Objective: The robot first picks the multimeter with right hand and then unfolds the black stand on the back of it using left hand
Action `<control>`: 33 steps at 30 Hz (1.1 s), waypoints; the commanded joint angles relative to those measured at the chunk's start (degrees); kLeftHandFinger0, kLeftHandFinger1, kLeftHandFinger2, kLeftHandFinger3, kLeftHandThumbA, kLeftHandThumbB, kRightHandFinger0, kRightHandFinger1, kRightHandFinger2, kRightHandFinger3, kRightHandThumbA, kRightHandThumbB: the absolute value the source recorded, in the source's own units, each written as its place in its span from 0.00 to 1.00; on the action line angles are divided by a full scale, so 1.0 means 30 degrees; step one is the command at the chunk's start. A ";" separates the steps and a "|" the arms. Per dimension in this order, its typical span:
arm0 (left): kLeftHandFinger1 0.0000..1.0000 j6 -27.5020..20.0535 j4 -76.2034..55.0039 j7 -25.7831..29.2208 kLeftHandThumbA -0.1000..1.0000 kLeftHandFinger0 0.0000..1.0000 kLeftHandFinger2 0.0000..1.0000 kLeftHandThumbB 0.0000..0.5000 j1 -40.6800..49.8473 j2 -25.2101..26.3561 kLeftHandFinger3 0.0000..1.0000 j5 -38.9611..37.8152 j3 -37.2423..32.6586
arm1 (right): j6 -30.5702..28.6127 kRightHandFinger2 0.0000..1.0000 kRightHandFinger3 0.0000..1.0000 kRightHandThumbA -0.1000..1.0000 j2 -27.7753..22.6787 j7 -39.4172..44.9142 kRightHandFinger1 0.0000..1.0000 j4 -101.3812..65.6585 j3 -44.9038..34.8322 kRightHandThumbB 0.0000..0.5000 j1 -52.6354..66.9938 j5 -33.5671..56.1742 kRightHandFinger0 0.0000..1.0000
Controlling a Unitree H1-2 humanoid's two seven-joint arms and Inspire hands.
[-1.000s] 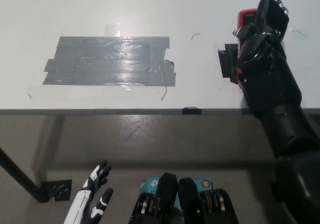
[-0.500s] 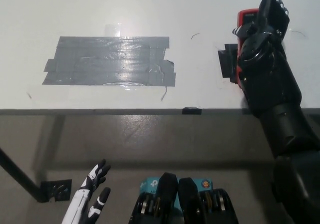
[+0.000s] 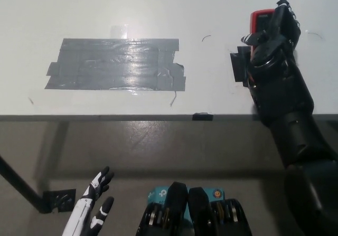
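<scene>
— So where is the multimeter sitting right now?

— It is lying on the white desk at the upper right of the frame. Its red casing is showing at the top, and a piece of black tape stuck on the desk is showing to the picture's left of the arm.

— And the right hand?

— It is covering most of the meter from above, with its fingers stretching over the far end. They are held open and straight, not yet curled round the body, but I cannot tell whether they are already resting on it, since the hand is hiding the contact.

— Why come in over the top like that?

— I am guessing it is about to wrap the casing from above so the meter can be lifted with its back left free for the other hand.

— What is the left hand doing?

— It is hanging low at the lower left of the frame, below the desk's edge, fingers spread and holding nothing. It is probably waiting there until the meter is raised.

— Anything else on the desk? Any boxes or trays?

— Only a patch of grey tape at the upper left, well apart from the meter. No containers are showing.
</scene>
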 commanded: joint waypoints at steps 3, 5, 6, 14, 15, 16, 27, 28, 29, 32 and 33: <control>1.00 -0.0850 -0.0514 0.0209 0.91 1.00 0.95 0.40 -0.0183 0.0455 1.00 0.1258 0.0154 | -0.0195 1.00 1.00 1.00 0.0627 -0.1074 1.00 0.0892 0.0401 1.00 -0.1002 0.1455 1.00; 1.00 -0.0812 -0.0575 0.0212 0.91 1.00 0.95 0.39 -0.0152 0.0444 1.00 0.1361 0.0154 | -0.0404 1.00 1.00 1.00 0.0640 -0.1378 1.00 0.1424 0.0741 0.99 -0.1016 0.1362 1.00; 1.00 -0.0964 -0.0478 0.0233 0.90 1.00 0.95 0.39 -0.0176 0.0450 1.00 0.1359 0.0156 | -0.0506 1.00 1.00 1.00 0.0657 -0.1477 1.00 0.1547 0.0753 0.99 -0.1010 0.1417 1.00; 1.00 -0.0685 -0.0686 0.0076 0.93 1.00 0.98 0.37 -0.0375 0.0659 1.00 0.1821 0.0176 | -0.2852 0.43 0.48 0.03 0.0348 -0.3065 0.40 0.4097 0.2088 0.66 -0.0775 0.1554 0.32; 1.00 -0.0754 -0.0654 0.0101 0.93 1.00 0.98 0.37 -0.0385 0.0673 1.00 0.1857 0.0186 | -0.3126 0.41 0.42 0.02 0.0367 -0.3164 0.38 0.4127 0.2124 0.66 -0.0639 0.1639 0.32; 1.00 -0.0723 -0.0674 0.0100 0.93 1.00 0.98 0.38 -0.0392 0.0674 1.00 0.1856 0.0191 | -0.3302 0.38 0.37 0.03 0.0379 -0.3184 0.35 0.4187 0.2129 0.65 -0.0610 0.1715 0.29; 1.00 -0.0533 -0.0615 -0.0112 0.93 1.00 0.97 0.37 -0.0531 0.0957 1.00 0.1359 0.0265 | -0.4790 0.42 0.48 0.04 0.0082 -0.2801 0.26 0.4348 0.2326 0.55 0.0156 0.2377 0.21; 1.00 -0.0576 -0.0599 -0.0097 0.93 1.00 0.97 0.37 -0.0520 0.0944 1.00 0.1332 0.0258 | -0.4871 0.42 0.48 0.03 0.0075 -0.2811 0.27 0.4322 0.2374 0.55 0.0211 0.2387 0.21; 1.00 -0.0614 -0.0583 -0.0089 0.93 1.00 0.96 0.37 -0.0520 0.0946 1.00 0.1324 0.0247 | -0.4884 0.36 0.46 0.02 0.0092 -0.2840 0.20 0.4263 0.2362 0.54 0.0269 0.2436 0.15; 1.00 -0.0456 -0.0580 -0.0133 0.93 1.00 0.97 0.39 -0.0504 0.0970 1.00 0.1321 0.0209 | -0.5332 0.18 0.30 0.00 0.0157 -0.3117 0.03 0.4035 0.2378 0.48 0.0538 0.2574 0.00; 1.00 -0.0468 -0.0604 -0.0121 0.94 1.00 0.97 0.38 -0.0492 0.0996 1.00 0.1410 0.0187 | -0.5664 0.11 0.21 0.00 0.0189 -0.3257 0.01 0.3940 0.2280 0.48 0.0619 0.2752 0.00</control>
